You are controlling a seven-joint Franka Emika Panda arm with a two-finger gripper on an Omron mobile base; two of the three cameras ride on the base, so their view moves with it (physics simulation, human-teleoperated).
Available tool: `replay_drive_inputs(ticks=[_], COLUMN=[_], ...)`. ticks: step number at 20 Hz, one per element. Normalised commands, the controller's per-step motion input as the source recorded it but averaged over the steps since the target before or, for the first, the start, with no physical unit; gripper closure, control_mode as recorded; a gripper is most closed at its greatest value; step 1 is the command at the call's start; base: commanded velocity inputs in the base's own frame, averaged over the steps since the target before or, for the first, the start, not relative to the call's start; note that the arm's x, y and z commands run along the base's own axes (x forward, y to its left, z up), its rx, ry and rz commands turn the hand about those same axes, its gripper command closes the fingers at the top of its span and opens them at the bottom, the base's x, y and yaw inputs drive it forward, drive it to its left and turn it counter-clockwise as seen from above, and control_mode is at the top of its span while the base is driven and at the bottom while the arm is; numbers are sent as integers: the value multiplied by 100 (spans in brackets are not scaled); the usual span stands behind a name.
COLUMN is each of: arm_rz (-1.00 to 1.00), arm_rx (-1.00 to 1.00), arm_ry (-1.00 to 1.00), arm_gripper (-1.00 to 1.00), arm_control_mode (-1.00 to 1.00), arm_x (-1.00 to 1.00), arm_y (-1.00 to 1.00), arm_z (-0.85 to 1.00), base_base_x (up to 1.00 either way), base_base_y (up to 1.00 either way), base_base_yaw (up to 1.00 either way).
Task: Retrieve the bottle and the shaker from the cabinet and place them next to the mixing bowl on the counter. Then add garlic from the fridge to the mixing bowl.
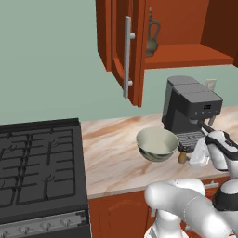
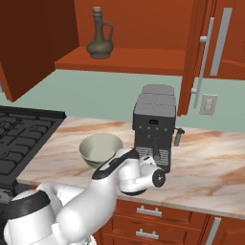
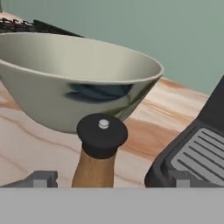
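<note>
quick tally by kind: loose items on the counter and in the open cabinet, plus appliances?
Bowls: 1, mixing bowl on the counter
Shakers: 1, wooden shaker with a black cap beside the bowl
Bottles: 1, dark bottle on the cabinet shelf
Appliances: 2, coffee machine and stove
Total: 5

white arm [image 2: 86, 201] bent low and reaching forward; gripper [image 3: 109, 181] level, its fingers [image 3: 41, 179] spread wide apart
</note>
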Motion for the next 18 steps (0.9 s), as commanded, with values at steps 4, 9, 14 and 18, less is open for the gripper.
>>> replay_drive_inputs(ticks=[4,9,14,18], arm_rz=[-12,-4,-5,-15], arm_rx=[1,-9,-13,-1], arm_ry=[0,10,13,-1], arm_gripper=[-100,-100,-100,-100], arm_control_mode=[-100,-100,-100,-100], arm_x=[-4,0,0,0], arm_y=[13,23,25,7], arm_z=[97,100,98,71], base_base_x=[0,0,0,0], base_base_y=[0,0,0,0], base_base_yaw=[0,0,0,0])
